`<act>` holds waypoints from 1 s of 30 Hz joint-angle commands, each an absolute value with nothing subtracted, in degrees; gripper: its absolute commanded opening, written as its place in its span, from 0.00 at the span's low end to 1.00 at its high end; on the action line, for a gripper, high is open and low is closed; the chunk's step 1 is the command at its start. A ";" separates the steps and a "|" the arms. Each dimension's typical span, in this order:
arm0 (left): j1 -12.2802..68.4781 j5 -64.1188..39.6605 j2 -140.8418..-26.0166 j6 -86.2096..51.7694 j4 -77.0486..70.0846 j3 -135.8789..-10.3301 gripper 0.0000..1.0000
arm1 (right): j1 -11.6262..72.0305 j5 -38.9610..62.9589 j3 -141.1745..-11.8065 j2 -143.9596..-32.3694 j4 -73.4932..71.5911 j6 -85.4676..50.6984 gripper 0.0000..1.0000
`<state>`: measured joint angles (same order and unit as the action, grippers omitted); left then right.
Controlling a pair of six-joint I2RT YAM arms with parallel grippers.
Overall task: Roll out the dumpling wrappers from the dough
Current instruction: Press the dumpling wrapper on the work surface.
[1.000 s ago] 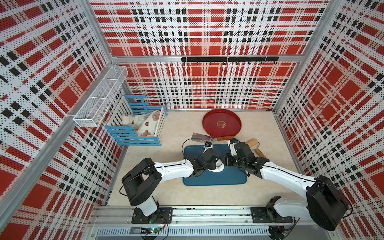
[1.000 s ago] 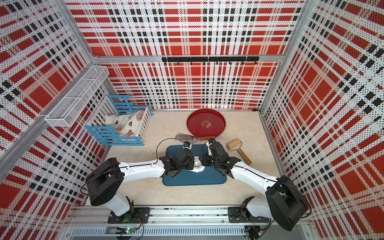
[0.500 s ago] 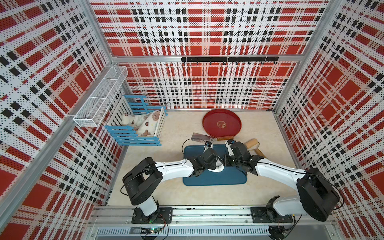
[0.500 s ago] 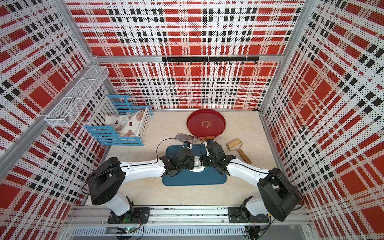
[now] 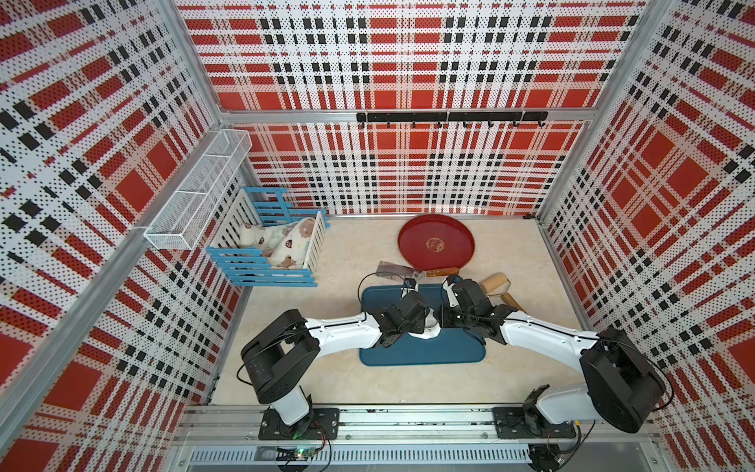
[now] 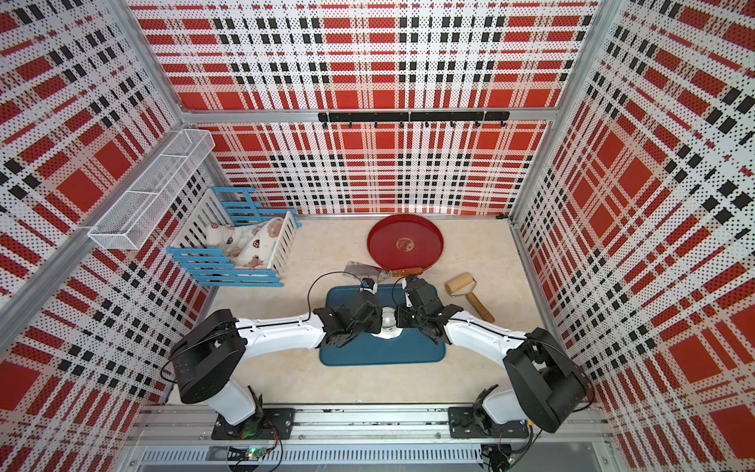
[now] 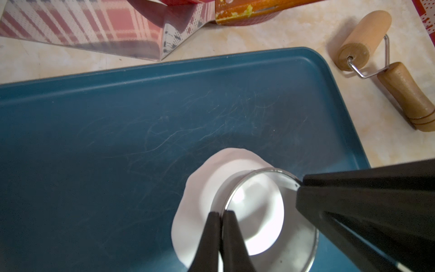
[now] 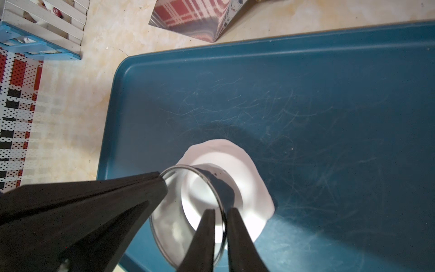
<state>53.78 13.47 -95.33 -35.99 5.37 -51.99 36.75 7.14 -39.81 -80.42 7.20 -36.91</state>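
Observation:
The dough [image 7: 200, 188] [image 8: 247, 183] lies flat and ragged-edged on the blue tray [image 7: 117, 141] [image 8: 329, 94] [image 5: 408, 355]. A small steel cup [image 7: 294, 223] [image 8: 169, 219] [image 6: 388, 318] stands mouth-up on the dough, with white showing round inside it. My left gripper [image 7: 220, 213] [image 5: 423, 321] is shut on the cup's rim from the left. From the right, my right gripper [image 8: 221, 209] [image 5: 443, 318] straddles the opposite rim, its jaws narrow with a thin gap still showing. Dumpling wrappers are out of view.
A wooden roller [image 5: 494, 284] [image 7: 364, 40] lies right of the tray. A steel scraper [image 5: 392, 270] and a red round plate [image 5: 436, 244] sit behind it. A blue and white crate [image 5: 278, 249] stands at the back left, under a wire basket [image 5: 196, 196] on the wall.
My right gripper has moved in onto the cup's right rim and its jaws have narrowed around it. The left gripper has kept its hold on the cup and stayed in place.

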 commanded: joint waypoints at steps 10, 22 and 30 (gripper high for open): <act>53.34 12.22 -95.86 -35.97 3.72 -51.44 0.00 | 37.18 6.40 -40.96 -81.65 7.56 -36.23 0.08; 52.76 11.25 -95.95 -35.60 3.77 -51.82 0.00 | 37.18 6.10 -41.39 -82.52 7.91 -36.48 0.04; 52.30 11.09 -96.42 -35.33 3.74 -52.05 0.00 | 37.18 6.37 -42.00 -83.56 7.73 -36.35 0.04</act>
<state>52.69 11.81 -95.88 -35.75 5.37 -51.79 36.75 6.81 -40.82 -82.70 7.35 -36.71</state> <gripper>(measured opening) 0.066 0.051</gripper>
